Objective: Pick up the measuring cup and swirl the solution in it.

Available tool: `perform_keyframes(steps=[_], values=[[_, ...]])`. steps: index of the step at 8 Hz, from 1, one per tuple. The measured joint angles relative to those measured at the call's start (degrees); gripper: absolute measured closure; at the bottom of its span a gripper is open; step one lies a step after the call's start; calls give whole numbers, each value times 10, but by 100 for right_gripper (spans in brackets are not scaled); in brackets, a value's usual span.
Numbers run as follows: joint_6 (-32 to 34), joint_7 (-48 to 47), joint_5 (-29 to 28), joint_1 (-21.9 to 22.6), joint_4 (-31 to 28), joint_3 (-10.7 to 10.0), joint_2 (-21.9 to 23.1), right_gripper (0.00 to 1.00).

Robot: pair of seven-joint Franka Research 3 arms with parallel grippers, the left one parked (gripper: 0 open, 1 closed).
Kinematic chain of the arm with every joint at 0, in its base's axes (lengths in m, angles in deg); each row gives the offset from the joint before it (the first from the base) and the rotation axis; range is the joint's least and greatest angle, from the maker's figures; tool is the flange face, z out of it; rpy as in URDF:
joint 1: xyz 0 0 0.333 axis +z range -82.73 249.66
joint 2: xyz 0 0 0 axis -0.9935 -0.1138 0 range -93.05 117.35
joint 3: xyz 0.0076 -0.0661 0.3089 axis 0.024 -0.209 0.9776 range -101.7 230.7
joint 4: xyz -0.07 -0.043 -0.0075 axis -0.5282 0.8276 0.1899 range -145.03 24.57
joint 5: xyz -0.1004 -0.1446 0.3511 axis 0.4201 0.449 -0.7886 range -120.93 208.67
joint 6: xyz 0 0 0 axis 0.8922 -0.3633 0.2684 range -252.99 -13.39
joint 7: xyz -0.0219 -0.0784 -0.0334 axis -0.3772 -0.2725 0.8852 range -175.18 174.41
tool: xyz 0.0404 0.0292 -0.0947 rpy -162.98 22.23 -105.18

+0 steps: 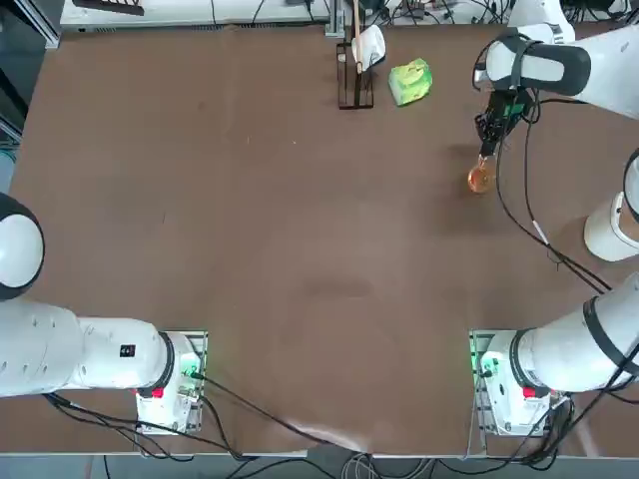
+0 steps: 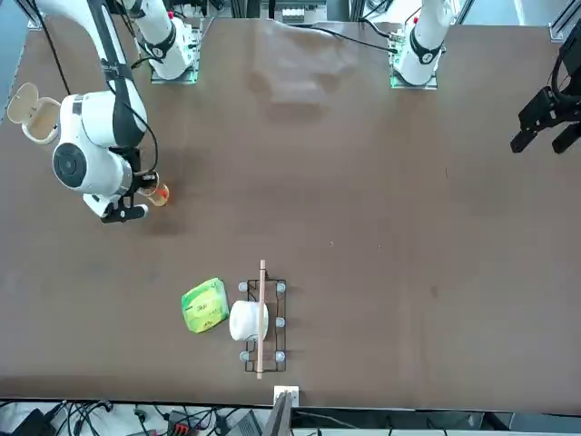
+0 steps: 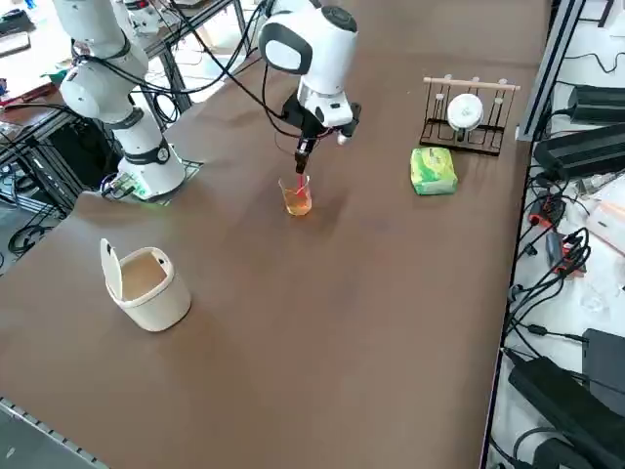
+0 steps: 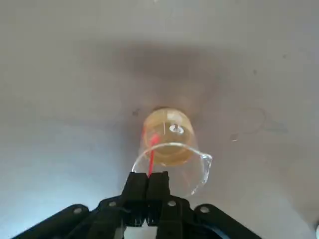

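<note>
The measuring cup [image 1: 480, 178] is a small clear glass vessel with a pour spout, far right on the brown table. The orange solution [image 4: 168, 130] lies in its bottom. My right gripper [image 4: 148, 181] is shut, its two black fingers pinched together on a thin red stick that dips into the measuring cup [image 4: 167, 144]. In the right side view the gripper [image 3: 301, 168] comes down from above onto the cup [image 3: 297, 198]. From across the table the cup [image 2: 158, 193] shows just beside the gripper [image 2: 145, 189]. Whether the cup's base touches the table I cannot tell.
A larger white cup with a flip lid [image 3: 148, 285] stands nearer the table's right edge. A yellow-green packet [image 1: 411, 81] and a dark wire rack holding a white object [image 1: 355, 70] sit at the far edge. The arm's black cable [image 1: 539, 235] trails over the table.
</note>
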Motion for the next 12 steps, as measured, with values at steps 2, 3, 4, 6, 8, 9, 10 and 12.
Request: perform_keyframes(steps=[2, 3, 4, 6, 8, 9, 10, 12], values=[[5, 62, 8, -6, -7, -2, 5, 98], [5, 84, 27, -15, -8, -5, 7, 98], [4, 91, 46, -25, -7, -6, 8, 98], [-6, 92, 54, -36, -1, -6, 7, 98], [-24, 61, 24, -36, 6, -4, 7, 98], [-28, 41, 5, -35, 9, -1, 7, 98], [-29, 26, -10, -34, 10, 1, 7, 98], [-24, 2, -18, -33, 9, 4, 7, 98]])
